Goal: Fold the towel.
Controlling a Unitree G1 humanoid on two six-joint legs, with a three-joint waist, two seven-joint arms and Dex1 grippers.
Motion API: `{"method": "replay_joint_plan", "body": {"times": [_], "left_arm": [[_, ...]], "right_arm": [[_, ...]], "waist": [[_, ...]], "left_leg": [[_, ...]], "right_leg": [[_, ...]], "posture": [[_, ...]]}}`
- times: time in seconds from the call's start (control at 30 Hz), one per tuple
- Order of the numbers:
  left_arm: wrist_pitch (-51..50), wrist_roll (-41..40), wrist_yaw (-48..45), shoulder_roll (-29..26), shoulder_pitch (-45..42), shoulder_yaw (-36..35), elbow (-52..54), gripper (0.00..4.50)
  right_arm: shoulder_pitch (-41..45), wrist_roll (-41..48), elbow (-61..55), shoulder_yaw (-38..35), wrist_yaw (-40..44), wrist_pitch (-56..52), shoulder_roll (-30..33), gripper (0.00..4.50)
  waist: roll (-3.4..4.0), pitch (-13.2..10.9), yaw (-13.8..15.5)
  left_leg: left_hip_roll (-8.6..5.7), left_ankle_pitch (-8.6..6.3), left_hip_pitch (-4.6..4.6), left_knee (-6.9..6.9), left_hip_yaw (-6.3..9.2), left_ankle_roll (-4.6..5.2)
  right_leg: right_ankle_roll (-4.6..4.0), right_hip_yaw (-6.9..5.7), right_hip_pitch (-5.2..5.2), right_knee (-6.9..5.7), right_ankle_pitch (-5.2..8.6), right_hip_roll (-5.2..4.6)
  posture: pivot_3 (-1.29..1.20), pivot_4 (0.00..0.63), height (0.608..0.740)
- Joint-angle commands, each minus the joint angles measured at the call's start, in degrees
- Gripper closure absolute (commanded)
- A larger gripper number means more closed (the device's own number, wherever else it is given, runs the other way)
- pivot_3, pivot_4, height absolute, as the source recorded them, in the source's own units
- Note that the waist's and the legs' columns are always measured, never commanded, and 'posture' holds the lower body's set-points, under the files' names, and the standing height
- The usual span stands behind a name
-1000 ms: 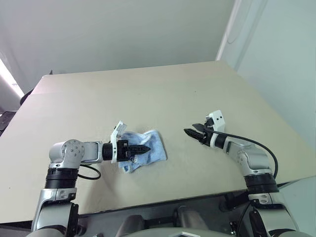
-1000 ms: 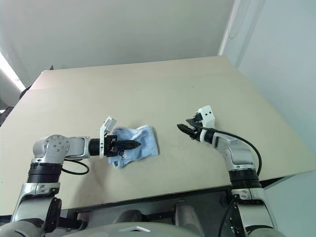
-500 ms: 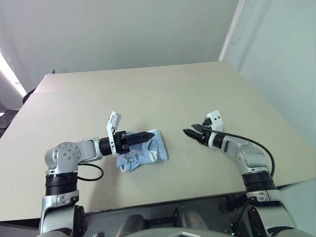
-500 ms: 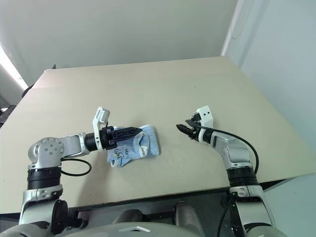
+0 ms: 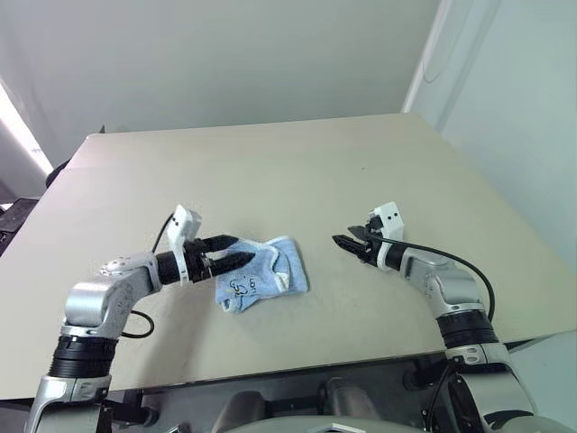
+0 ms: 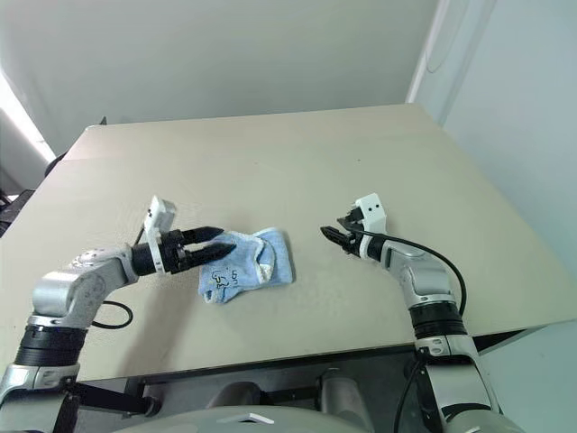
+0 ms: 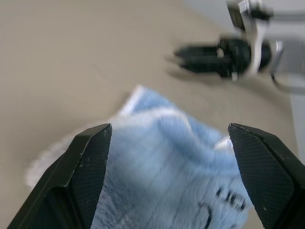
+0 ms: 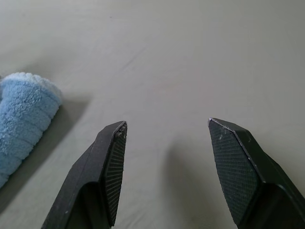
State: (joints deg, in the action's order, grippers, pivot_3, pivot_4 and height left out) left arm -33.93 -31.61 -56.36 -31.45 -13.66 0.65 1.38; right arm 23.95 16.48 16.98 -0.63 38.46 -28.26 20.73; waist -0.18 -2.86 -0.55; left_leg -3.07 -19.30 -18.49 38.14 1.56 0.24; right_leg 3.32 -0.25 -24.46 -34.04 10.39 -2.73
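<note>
The towel (image 5: 264,271), light blue with white edging and a dark stitched motif facing up, lies bunched in a small heap on the table, left of centre. My left gripper (image 5: 242,257) is open at the towel's left end, its fingertips just over the cloth and holding nothing. In the left wrist view the towel (image 7: 167,162) lies between and beyond the wide-spread fingers (image 7: 90,162). My right gripper (image 5: 341,244) hovers open over bare table a short way right of the towel, empty. The right wrist view shows the towel's rounded edge (image 8: 21,114) off to one side.
The beige table (image 5: 270,171) has broad bare surface behind and beside the towel. Its front edge runs close below both arms, and its right edge slants along the pale wall. The left wrist view also catches my right gripper (image 7: 190,52).
My left gripper opened, let go of the towel, rolled its wrist and drew back to the left. The towel settled with its dark motif up. The right arm stayed put.
</note>
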Motion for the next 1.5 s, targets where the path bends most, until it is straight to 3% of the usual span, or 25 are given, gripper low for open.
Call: {"method": "replay_joint_plan", "body": {"times": [0.03, 0.17, 0.37, 0.4, 0.47, 0.57, 0.73, 0.87, 1.2, 1.5], "left_arm": [[9.0, 5.4, -1.8, 3.1, -0.8, 5.0, -2.6, 0.38], [23.6, 17.1, -0.3, 7.3, -0.3, 13.2, -13.5, 0.38], [31.9, 18.6, 4.1, 12.8, -4.0, 9.7, -23.8, 0.38], [31.8, 17.5, 3.7, 13.3, -4.1, 8.8, -23.5, 0.38], [30.2, 14.6, 2.5, 14.0, -3.9, 7.1, -21.4, 0.33], [28.2, 12.2, 1.1, 14.0, -3.1, 5.8, -17.5, 0.33], [23.8, 9.0, 1.9, 14.0, -1.2, 3.7, -11.5, 0.33], [21.6, 8.0, 1.9, 12.4, 2.1, 3.0, -5.8, 0.33], [14.8, 4.1, 3.0, 3.3, 9.8, -4.0, 5.6, 0.33], [14.1, 3.6, 5.4, 2.1, 11.7, -6.3, 7.5, 0.33]], "right_arm": [[1.7, 0.5, -1.5, -1.3, -0.5, 1.0, -0.3, 1.62], [1.5, 1.2, -3.2, -1.5, -0.6, -0.3, 0.1, 1.62], [0.5, 5.2, -8.9, -1.9, 2.0, -5.9, 1.0, 1.62], [0.3, 5.8, -9.6, -1.7, 2.5, -6.8, 1.0, 1.62], [0.6, 9.1, -11.0, -1.6, 4.8, -12.2, 1.3, 1.12], [1.9, 15.2, -12.2, -1.7, 8.3, -22.6, 2.1, 0.05], [9.6, 22.8, -2.8, -4.2, 9.4, -41.6, 1.6, 0.02], [15.2, 23.0, 7.6, -4.5, 8.3, -48.9, -1.0, 0.02], [17.6, 17.6, 14.7, 3.4, 9.5, -46.3, -5.4, 0.02], [20.4, 18.5, 16.6, 3.4, 12.4, -48.0, -8.7, 0.02]], "waist": [[0.00, 0.0, 0.0], [0.03, 0.0, -0.1], [0.30, 0.2, 1.4], [0.30, 0.2, 1.4], [0.28, 0.2, 1.3], [0.25, 0.2, 1.1], [0.24, 0.2, 1.0], [0.22, 0.2, 1.2], [0.22, 0.2, -0.3], [0.20, 0.2, -0.7]], "left_leg": [[0.00, -0.01, 0.00, 0.01, -0.01, 0.02], [0.01, -0.02, 0.04, -0.01, -0.02, 0.04], [0.03, -0.01, 0.14, 0.13, 0.00, 0.06], [0.03, -0.01, 0.17, 0.15, 0.02, 0.06], [0.04, 0.00, 0.27, 0.19, 0.06, 0.06], [0.04, 0.00, 0.23, 0.23, 0.06, 0.07], [0.04, -0.01, -0.02, 0.22, 0.02, 0.10], [0.08, -0.02, -0.02, 0.12, 0.05, 0.11], [0.10, -0.04, -0.03, 0.08, 0.02, 0.13], [0.19, -0.04, 0.05, 0.07, 0.03, 0.12]], "right_leg": [[0.01, 0.00, 0.00, 0.01, -0.01, 0.00], [0.06, 0.02, 0.01, -0.02, -0.04, 0.01], [0.26, 0.00, 0.44, -0.06, 0.09, 0.03], [0.27, -0.01, 0.59, -0.06, 0.10, 0.04], [0.30, -0.03, 0.78, -0.03, 0.11, 0.07], [0.32, -0.03, 0.75, -0.04, 0.10, 0.08], [0.31, 0.02, 0.05, -0.11, -0.22, 0.08], [0.26, 0.02, 0.02, -0.05, -0.23, 0.01], [0.30, 0.01, -0.02, -0.05, -0.20, 0.05], [0.41, 0.01, -0.01, -0.11, -0.13, 0.13]], "posture": [[0.00, 0.000, 0.740], [0.00, 0.000, 0.740], [0.00, 0.000, 0.740], [0.00, 0.000, 0.740], [0.00, 0.000, 0.740], [0.00, 0.000, 0.740], [0.00, 0.000, 0.740], [0.00, 0.000, 0.740], [0.00, 0.000, 0.740], [0.00, 0.000, 0.740]]}}
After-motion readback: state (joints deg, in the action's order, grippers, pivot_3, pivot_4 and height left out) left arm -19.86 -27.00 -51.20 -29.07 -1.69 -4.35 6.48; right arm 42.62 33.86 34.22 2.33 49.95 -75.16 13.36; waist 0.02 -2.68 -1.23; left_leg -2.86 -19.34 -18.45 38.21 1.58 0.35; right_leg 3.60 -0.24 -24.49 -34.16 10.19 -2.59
